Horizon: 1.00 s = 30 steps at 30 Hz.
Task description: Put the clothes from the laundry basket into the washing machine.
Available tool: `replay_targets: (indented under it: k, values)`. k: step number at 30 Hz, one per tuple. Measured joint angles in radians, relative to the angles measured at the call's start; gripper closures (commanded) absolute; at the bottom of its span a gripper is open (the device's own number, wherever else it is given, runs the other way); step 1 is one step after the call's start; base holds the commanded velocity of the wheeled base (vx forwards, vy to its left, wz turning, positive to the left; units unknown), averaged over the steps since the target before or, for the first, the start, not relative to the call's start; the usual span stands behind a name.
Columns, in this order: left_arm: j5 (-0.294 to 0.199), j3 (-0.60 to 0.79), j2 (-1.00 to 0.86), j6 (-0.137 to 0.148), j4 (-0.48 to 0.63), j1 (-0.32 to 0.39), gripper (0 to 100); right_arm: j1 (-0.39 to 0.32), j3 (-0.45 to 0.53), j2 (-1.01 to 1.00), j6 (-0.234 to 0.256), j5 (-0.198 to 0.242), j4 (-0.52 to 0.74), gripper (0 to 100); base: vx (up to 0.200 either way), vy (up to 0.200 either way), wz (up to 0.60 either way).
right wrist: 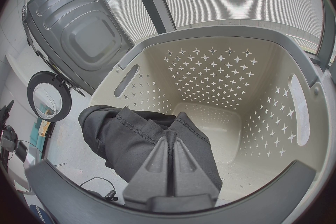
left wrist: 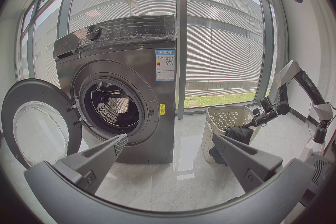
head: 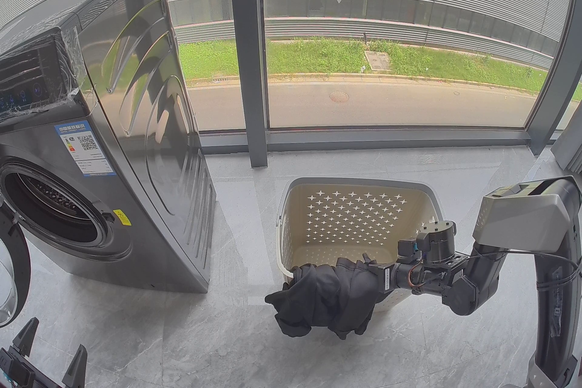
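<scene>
One dark garment [head: 327, 295] is just being gripped. The right claw [right wrist: 170, 139] is clamped together on a fold of it. The cloth hangs below and ahead of that claw at the near rim of the laundry basket [head: 357, 182], partly outside it; contact with the rim cannot be confirmed. Beyond the claw the basket's bottom and walls are bare, with no further clothes visible.

The washing machine [head: 145, 165] stands well apart from this claw, door [left wrist: 38, 119] swung open. A dark shape in the drum [left wrist: 112, 109] may be cloth already loaded.

The left claw [left wrist: 168, 137] faces the drum, fingers apart, holding nothing.

Assessment: basket apparently cleared, and this item is yet to be carried across and deposited.
</scene>
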Motion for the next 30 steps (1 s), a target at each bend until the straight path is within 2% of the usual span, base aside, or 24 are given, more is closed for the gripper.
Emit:
replay_targets:
  k: [10,23,26,30]
  values:
    - [0.0,0.0,0.0,0.0,0.0,0.0,0,-0.001,0.007,-0.066,0.031,0.004,-0.04,100,0.0,0.0,0.0]
    - [0.0,0.0,0.0,0.0,0.0,0.0,0,0.001,0.079,-0.421,0.168,0.006,-0.057,100,0.0,0.0,0.0]
    - [0.0,0.0,0.0,0.0,0.0,0.0,0,0.006,0.107,-0.496,0.214,0.004,-0.072,100,0.0,0.0,0.0]
    - [0.0,0.0,0.0,0.0,0.0,0.0,0,0.01,0.13,-0.553,0.247,0.004,-0.116,100,0.0,0.0,0.0]
